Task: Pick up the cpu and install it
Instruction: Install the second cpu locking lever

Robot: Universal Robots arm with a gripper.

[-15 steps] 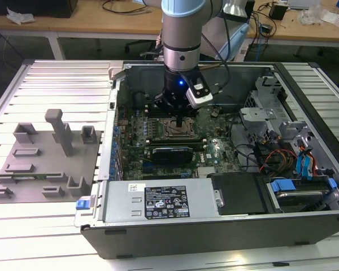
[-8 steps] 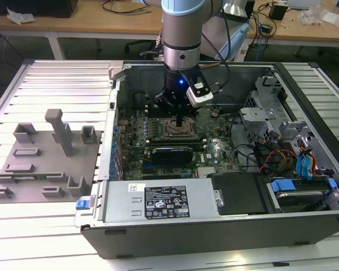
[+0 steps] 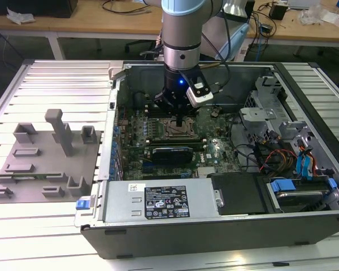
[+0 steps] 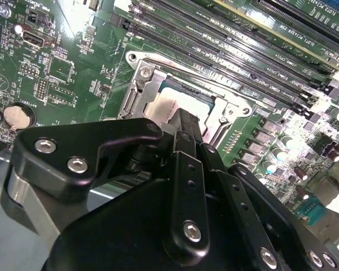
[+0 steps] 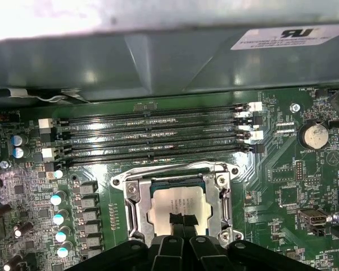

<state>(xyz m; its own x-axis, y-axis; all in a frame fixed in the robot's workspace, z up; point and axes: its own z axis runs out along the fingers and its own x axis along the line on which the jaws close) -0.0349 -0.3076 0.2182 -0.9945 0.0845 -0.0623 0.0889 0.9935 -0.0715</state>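
Cpu sits inside the socket frame on the motherboard — gripper fingertips pinched narrow on its silvery lid. Lid print illegible; white label on the power supply.

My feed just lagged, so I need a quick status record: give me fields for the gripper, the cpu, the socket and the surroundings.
gripper: inside the open computer case, tips down on the cpu
cpu: silvery lid up, lying flat within the socket frame
socket frame: metal, on the green motherboard, open around the cpu
memory slots: beside the socket, apparently unfilled
grey fixture: on the exterior view's left, outside the case
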